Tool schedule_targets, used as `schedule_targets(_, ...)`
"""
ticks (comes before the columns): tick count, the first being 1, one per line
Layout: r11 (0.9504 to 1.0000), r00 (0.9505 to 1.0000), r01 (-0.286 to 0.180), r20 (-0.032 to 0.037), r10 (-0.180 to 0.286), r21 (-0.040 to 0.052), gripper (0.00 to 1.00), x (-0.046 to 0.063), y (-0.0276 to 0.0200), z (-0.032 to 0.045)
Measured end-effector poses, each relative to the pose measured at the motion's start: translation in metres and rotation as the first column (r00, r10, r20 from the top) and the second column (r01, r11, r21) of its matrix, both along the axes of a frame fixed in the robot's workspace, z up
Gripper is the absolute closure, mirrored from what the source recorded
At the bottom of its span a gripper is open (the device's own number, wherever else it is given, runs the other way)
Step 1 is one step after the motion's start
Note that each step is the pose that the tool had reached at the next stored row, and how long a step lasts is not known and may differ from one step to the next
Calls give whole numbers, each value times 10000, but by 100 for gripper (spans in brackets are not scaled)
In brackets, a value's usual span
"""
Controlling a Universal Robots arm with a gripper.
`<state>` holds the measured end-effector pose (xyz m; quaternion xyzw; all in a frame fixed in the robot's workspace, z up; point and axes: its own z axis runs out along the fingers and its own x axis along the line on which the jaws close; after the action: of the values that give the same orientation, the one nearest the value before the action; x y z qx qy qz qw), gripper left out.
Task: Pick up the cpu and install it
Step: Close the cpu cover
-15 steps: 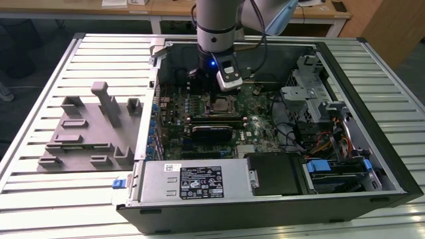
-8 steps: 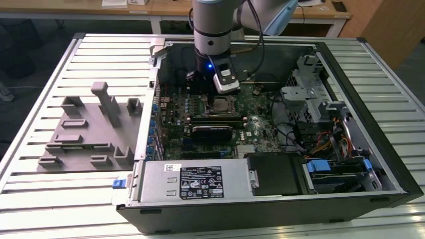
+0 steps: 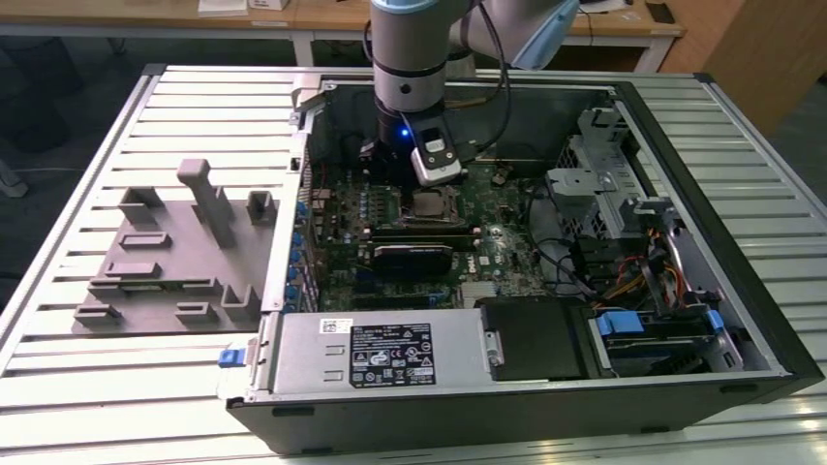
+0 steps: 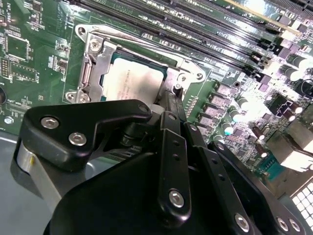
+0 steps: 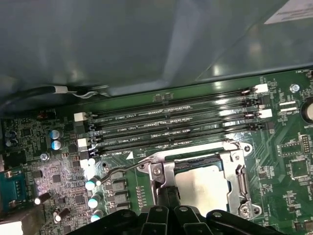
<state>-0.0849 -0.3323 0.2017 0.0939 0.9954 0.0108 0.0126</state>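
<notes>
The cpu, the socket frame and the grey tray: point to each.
cpu (image 4: 131, 81): second wrist view, middle of its silvery top plate.
socket frame (image 5: 239, 183): first wrist view, on one metal side bar.
grey tray (image 3: 188, 263): exterior view, near its middle.

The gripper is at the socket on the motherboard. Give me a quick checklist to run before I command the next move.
1. The cpu lies inside the socket frame: ok, in both wrist views.
2. The cpu is seated flat: cannot tell.
3. The gripper is free of the cpu: cannot tell; its tip is at the socket frame's edge.
4. The socket lever is latched: cannot tell.
5. The cable lies away from the socket frame: ok.
6. The arm stands above the socket frame in the exterior view: ok.
</notes>
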Motion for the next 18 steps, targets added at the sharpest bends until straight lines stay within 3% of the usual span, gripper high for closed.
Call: schedule_targets(18,10000,10000,-50,1,50,1,89,17,0,-24)
